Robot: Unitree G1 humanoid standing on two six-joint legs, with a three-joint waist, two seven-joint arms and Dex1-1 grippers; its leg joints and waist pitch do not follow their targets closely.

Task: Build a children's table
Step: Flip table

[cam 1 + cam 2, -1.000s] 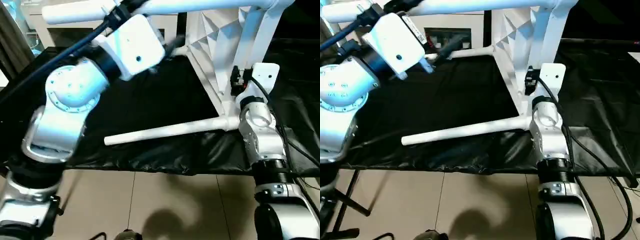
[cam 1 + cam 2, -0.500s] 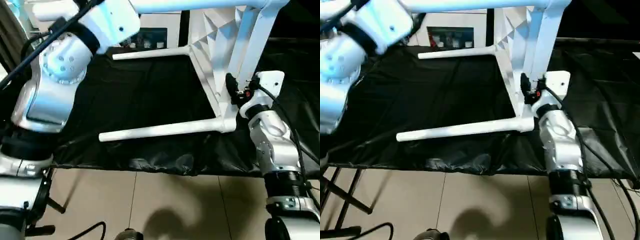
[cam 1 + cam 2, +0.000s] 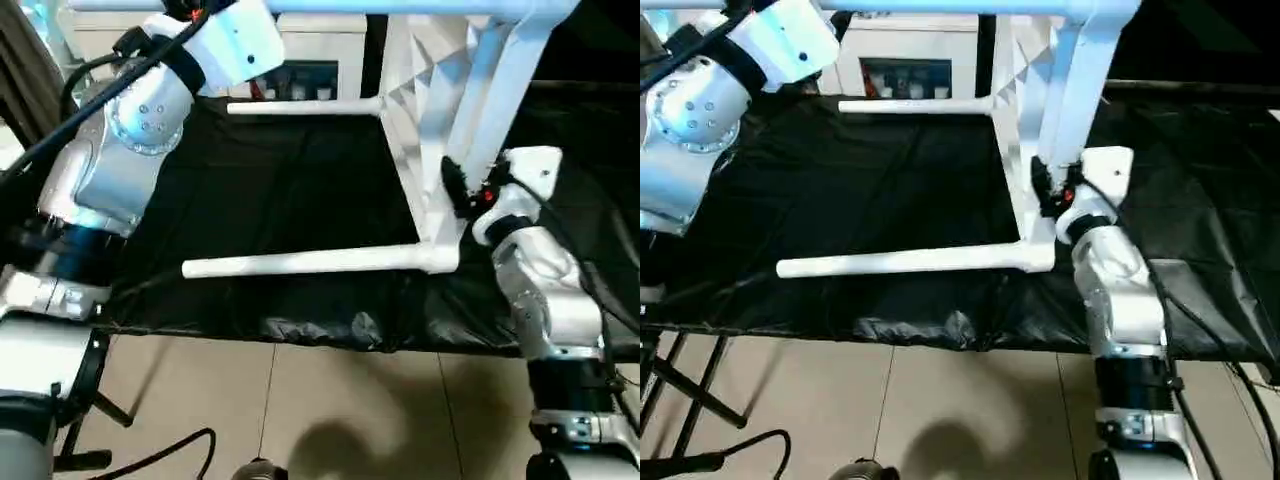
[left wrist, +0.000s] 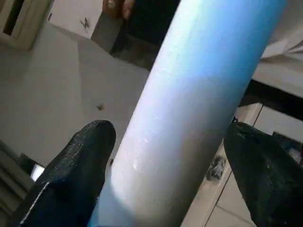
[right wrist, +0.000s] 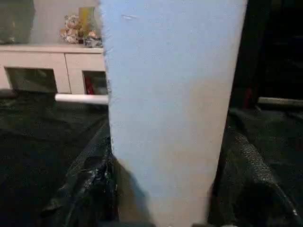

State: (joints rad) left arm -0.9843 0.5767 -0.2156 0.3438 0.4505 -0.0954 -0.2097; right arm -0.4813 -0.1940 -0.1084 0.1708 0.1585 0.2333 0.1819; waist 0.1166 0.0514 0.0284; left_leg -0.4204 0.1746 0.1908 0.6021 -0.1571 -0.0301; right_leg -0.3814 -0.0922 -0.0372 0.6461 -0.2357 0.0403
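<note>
The children's table lies on its side on the black cloth. Its ribbed tabletop [image 3: 425, 75] stands on edge, and the legs point to my left. One leg [image 3: 310, 262] rests low on the cloth, a second [image 3: 300, 105] lies further back, and a third [image 3: 400, 8] runs high across the top. My left gripper [image 4: 168, 130] is open around that high leg [image 4: 189, 94], with a black finger [image 4: 90, 151] on either side. My right gripper [image 3: 458, 190] is shut on the tabletop's near rim [image 5: 165, 94], just above the low corner socket [image 3: 445, 255].
A white cabinet [image 3: 320, 65] stands behind the bench. The black cloth [image 3: 300, 190] ends at a front edge, with tiled floor [image 3: 330, 410] below it. Black cables trail from both arms, and one lies on the floor [image 3: 150, 455].
My left arm has swung up and back from over the cloth to the high leg. The low leg now lies more level, its tip further to my left. The view has hardly shifted.
</note>
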